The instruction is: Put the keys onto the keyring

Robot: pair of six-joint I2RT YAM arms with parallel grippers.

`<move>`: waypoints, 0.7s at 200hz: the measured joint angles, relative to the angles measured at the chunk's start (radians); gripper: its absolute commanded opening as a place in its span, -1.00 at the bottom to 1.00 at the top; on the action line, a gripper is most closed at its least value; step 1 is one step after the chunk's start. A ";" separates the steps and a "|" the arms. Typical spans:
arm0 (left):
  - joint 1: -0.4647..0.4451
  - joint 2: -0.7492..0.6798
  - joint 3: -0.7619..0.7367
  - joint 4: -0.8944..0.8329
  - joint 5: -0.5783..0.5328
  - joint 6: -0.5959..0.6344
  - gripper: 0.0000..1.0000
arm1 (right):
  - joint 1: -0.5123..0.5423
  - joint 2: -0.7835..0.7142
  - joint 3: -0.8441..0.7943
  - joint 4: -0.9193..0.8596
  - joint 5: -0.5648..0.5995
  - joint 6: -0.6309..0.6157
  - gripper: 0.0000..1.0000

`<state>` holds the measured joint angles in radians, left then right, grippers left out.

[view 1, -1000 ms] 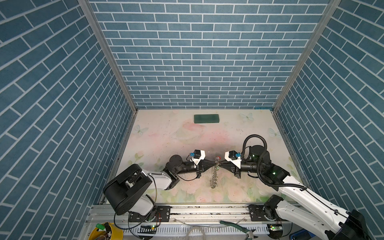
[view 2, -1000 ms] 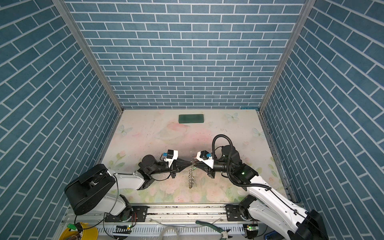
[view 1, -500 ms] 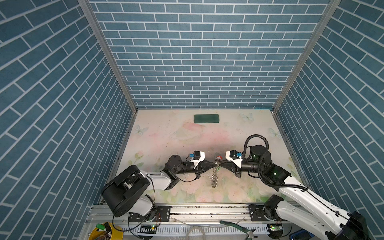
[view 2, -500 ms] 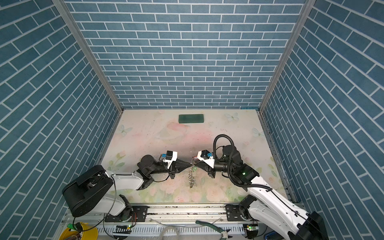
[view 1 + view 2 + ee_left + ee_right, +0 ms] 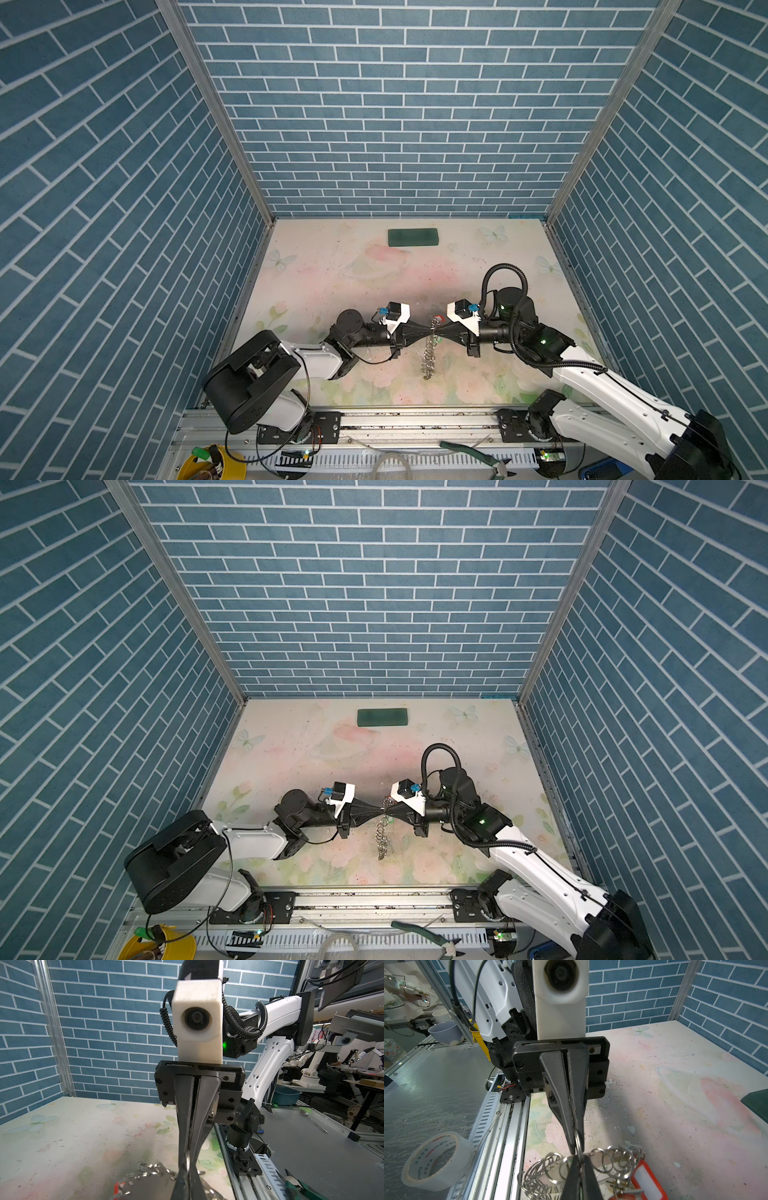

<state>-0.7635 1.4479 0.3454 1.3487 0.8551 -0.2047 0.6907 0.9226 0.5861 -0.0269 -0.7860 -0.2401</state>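
Observation:
The keyring hangs on edge just above the table, a dark flat hoop fringed with silver split rings. My left gripper and right gripper meet tip to tip at its upper edge. Both are shut on the same small split ring, seen between the right gripper's fingers and between the left gripper's fingers. One of the keys, with a red tag, hangs among the rings on the far side. Other keys are hidden or too small to tell.
A dark green rectangular block lies near the back wall. Blue brick walls close in three sides. In front runs the metal rail, with green-handled pliers, a yellow cup and a tape roll.
The right gripper's fingers have closed fully on the split ring. Both arms and the hanging keyring stay almost where they were.

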 measured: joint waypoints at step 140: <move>0.059 -0.022 0.002 -0.055 0.034 0.021 -0.69 | 0.125 0.169 0.322 -0.439 0.216 -0.092 -1.00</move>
<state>-0.7048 1.4261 0.3477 1.2934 0.8894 -0.1833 0.8154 1.0912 0.9077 -0.4660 -0.5701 -0.3325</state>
